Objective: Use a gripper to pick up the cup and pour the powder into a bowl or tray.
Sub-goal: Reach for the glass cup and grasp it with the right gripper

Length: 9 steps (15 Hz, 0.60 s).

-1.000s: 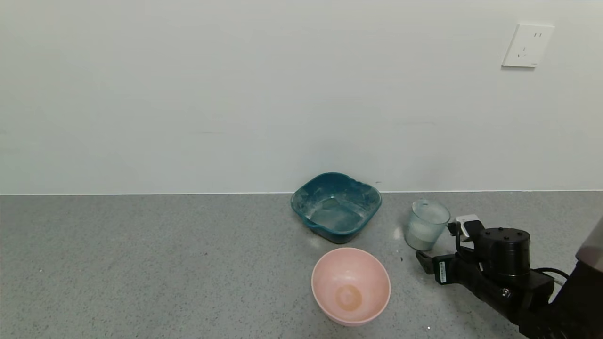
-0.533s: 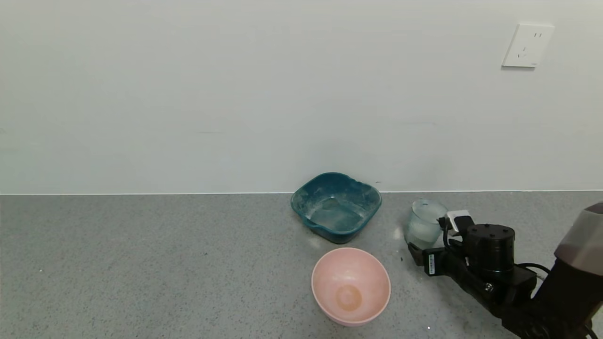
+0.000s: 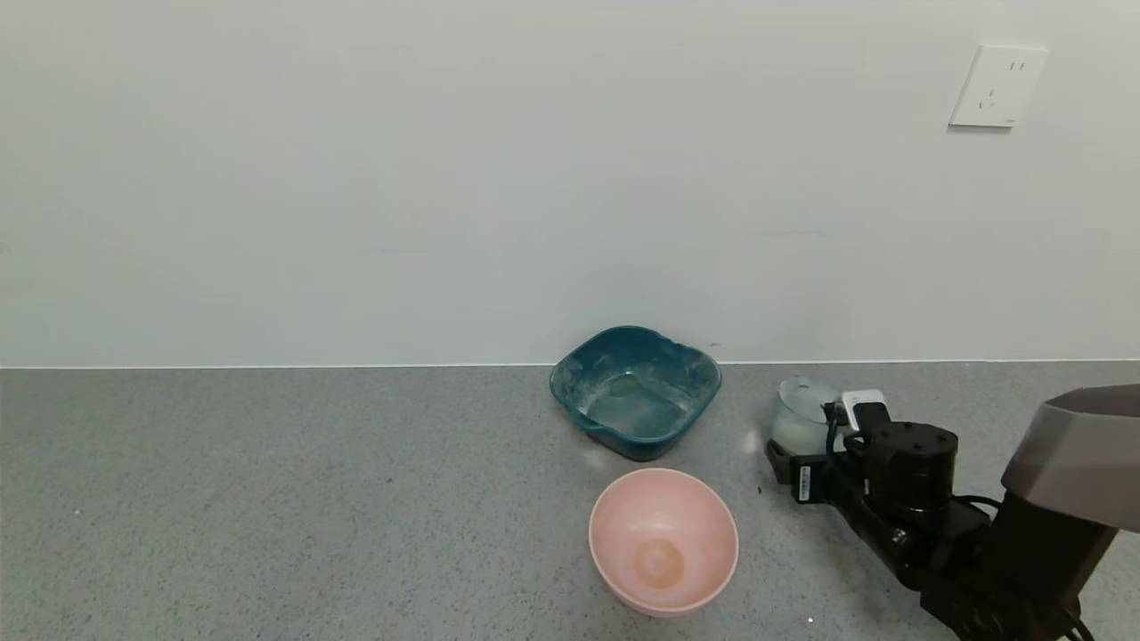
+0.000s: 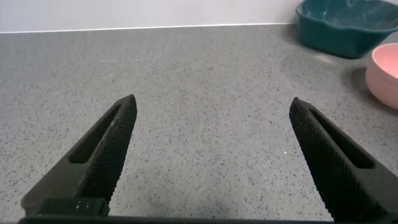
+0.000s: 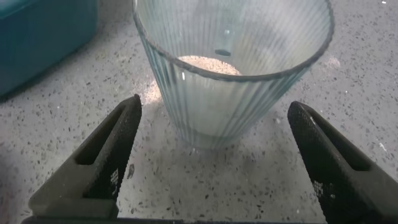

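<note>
The cup point(image 3: 799, 417) is a clear ribbed tumbler standing upright on the grey counter, right of the teal basin point(image 3: 570, 378). White powder point(image 5: 208, 65) fills its lower part. My right gripper point(image 3: 809, 438) is open at the cup's near side, and its white box and wrist hide part of the cup in the head view. In the right wrist view the cup point(image 5: 230, 74) stands just beyond my open right gripper point(image 5: 214, 106), with one finger to each side and neither touching it. My left gripper point(image 4: 211, 104) is open and empty over bare counter.
A round pink bowl point(image 3: 663, 540) with an orange-brown stain stands in front of the teal basin. The basin point(image 5: 37, 37) lies close beside the cup. The wall runs along the counter's back edge. Both bowls show in the left wrist view: the basin point(image 4: 348, 28) and the pink bowl point(image 4: 387, 74).
My right gripper has moved forward and left toward the cup, so its open fingers now flank the cup's base. The cup and both bowls have not moved.
</note>
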Each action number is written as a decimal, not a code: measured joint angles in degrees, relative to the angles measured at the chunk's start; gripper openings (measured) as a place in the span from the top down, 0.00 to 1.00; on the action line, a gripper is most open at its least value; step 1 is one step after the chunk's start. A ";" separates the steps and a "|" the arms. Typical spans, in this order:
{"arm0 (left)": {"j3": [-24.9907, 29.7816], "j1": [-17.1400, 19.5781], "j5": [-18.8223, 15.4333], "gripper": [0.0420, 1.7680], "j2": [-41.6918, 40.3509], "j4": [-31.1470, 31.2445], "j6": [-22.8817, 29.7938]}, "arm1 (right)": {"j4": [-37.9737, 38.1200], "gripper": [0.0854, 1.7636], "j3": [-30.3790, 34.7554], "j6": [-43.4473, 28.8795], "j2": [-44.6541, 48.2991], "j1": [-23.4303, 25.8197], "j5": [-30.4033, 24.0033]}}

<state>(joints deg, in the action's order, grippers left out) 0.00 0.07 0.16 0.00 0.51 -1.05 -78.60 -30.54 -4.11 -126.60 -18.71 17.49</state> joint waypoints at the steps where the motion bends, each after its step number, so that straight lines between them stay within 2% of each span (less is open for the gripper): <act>1: 0.00 0.00 0.00 0.00 0.00 0.01 0.00 | -1.02 0.03 -0.07 0.01 -0.49 0.00 0.04; 9: 0.00 0.00 0.00 0.00 0.00 0.01 0.00 | -6.84 0.03 -1.46 0.01 -4.61 0.22 1.50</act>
<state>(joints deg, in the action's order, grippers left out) 0.00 0.07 0.16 0.00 0.52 -1.05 -85.44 -32.00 -4.10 -131.21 -18.49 18.99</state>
